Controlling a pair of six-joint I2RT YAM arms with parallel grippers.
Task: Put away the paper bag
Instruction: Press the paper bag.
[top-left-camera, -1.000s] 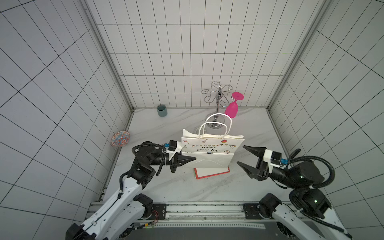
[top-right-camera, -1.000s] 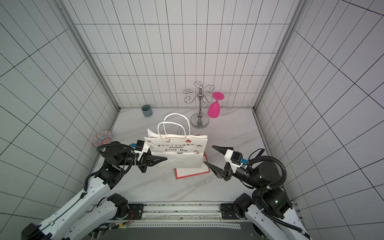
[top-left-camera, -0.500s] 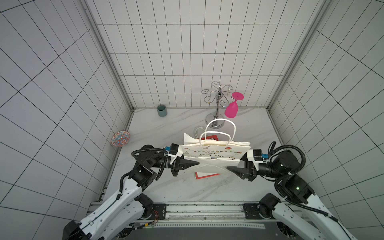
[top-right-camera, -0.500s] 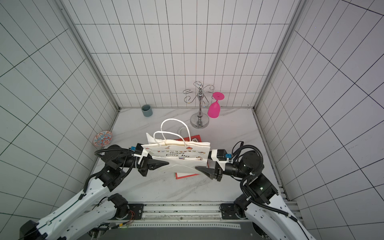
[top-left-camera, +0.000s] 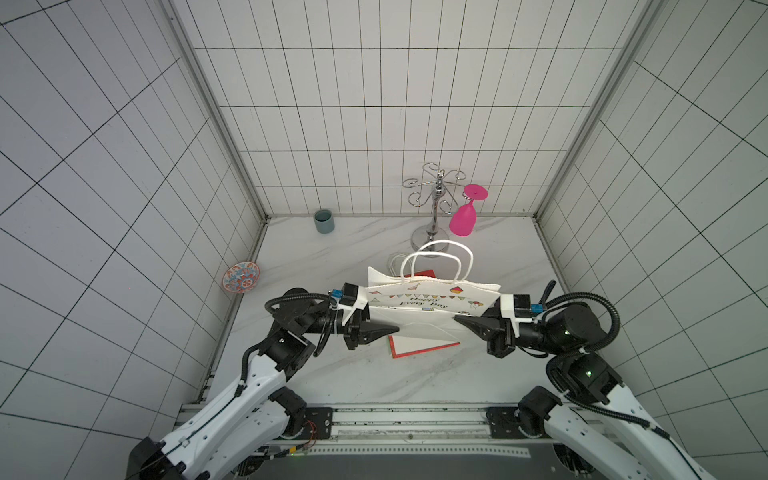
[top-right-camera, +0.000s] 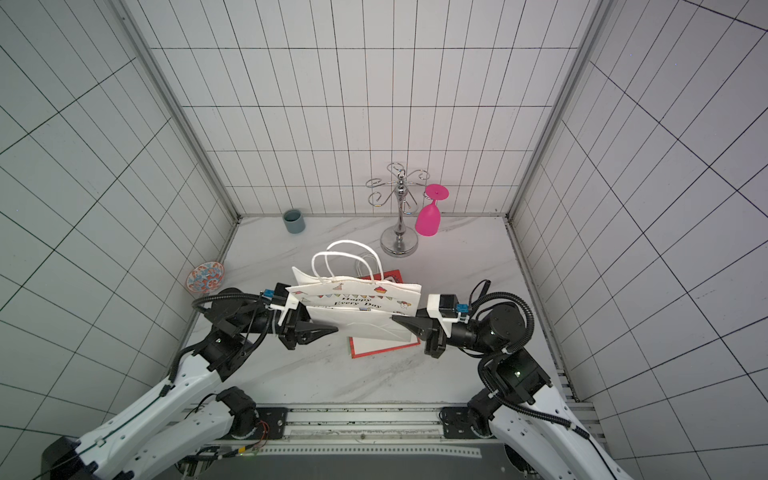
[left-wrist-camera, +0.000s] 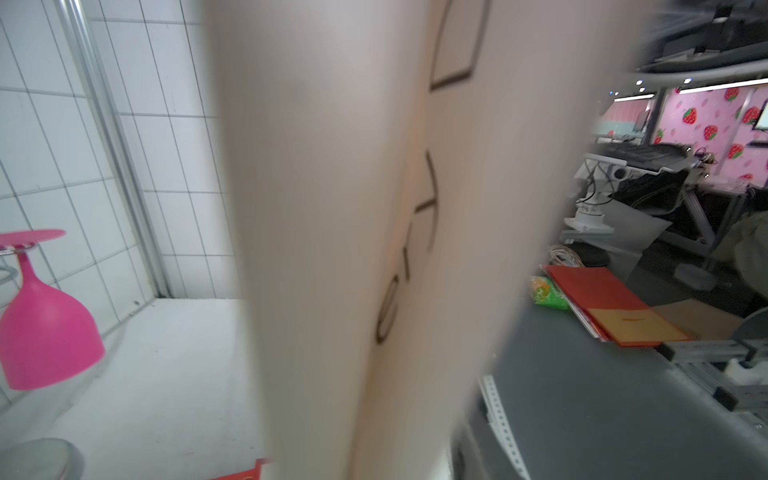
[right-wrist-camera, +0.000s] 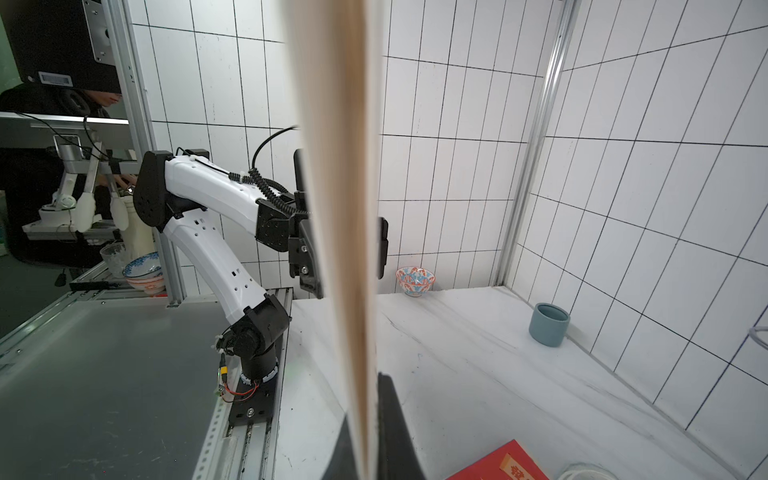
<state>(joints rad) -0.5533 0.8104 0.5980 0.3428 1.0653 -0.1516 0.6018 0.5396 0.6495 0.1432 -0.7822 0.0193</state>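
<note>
Right gripper pinched one end of the paper bag, left gripper stood parted astride the other end; left wanted closing squarely before flattening.

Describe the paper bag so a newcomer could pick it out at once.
Start at the white marble table and find the chrome stand by its far edge. Just in front of that is the paper bag, upright, near the table's middle. Unlike the flat red folder under it, it is white, with looped cord handles and a bunting print.
</note>
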